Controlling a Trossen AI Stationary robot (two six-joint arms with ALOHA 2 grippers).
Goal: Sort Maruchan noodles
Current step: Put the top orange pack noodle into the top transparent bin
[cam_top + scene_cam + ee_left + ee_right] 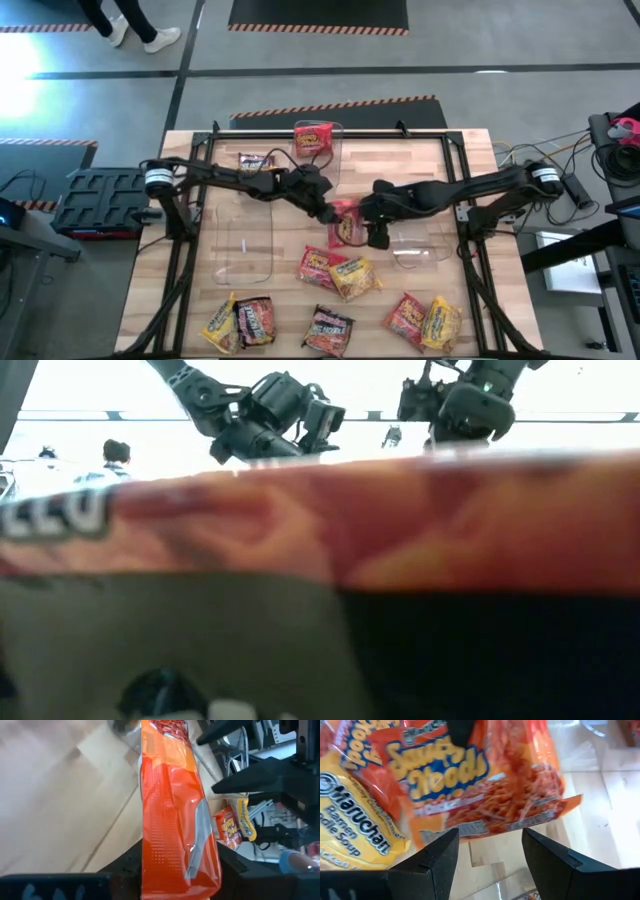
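High view: you see the left hand point(328, 212) and right hand point(372, 230) meeting mid-worktop point(390, 160) at a red crinkly plastic noodle packet point(347, 222). Left wrist view: its dark fingers point(127, 870) clamp that packet's point(172, 805) edge. Right wrist view: the right hand's point(490, 855) fingers stand apart, empty, just below the packet point(485, 775).

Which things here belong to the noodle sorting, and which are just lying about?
Job: red packet held by left gripper; right gripper open beside it; loose noodle packets on the table; clear bins.
Lying about: black case; a person's shoes.
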